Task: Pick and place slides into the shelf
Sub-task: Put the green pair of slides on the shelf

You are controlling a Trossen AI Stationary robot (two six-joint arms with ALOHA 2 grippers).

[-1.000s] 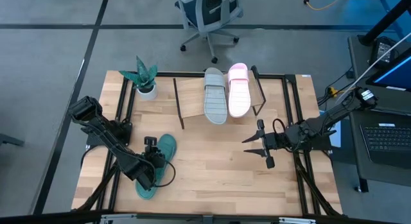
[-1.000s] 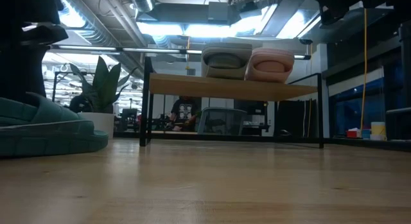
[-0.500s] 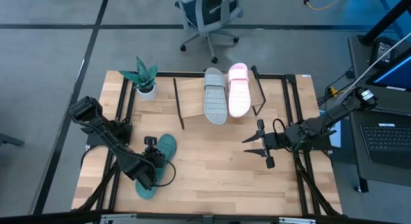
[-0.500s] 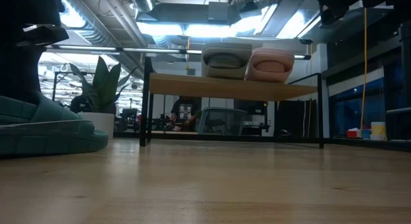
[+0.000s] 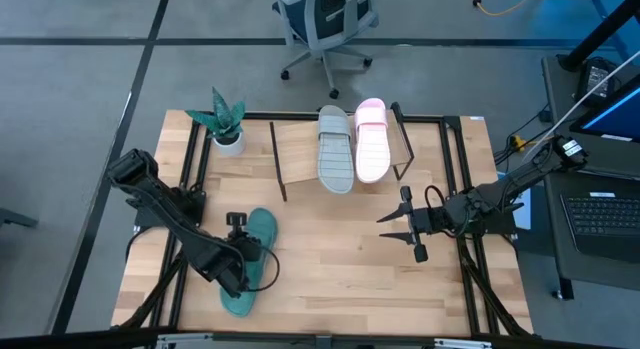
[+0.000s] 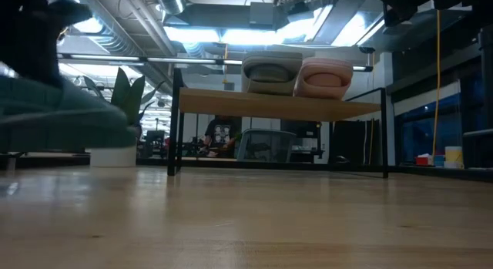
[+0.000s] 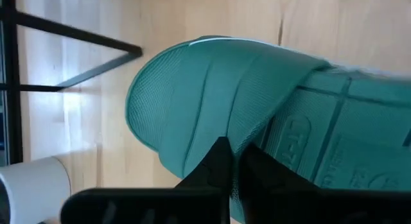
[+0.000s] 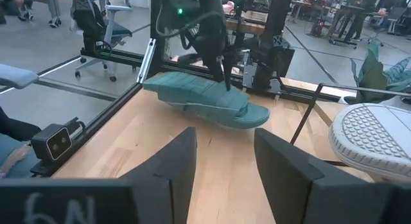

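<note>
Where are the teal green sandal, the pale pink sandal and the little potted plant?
Teal green rubber slide sandal (image 5: 250, 279): high view, on its sole near the left arm.
Pale pink rubber slide sandal (image 5: 372, 149): high view, on its ribbed sole, on the shelf.
Small green potted plant (image 5: 226, 117): high view, on its leaves.

Teal slide (image 6: 58, 115) blurred, cut off by frame edge in low view; left claw (image 5: 243, 257) tips hidden.

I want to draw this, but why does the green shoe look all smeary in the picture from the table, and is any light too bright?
Low view: the teal slide is smeared, seemingly motion blur, while the shelf stays crisp; the ceiling lights glare white. Right wrist view: the slide looks sharp, hanging off the table in the left gripper.
</note>
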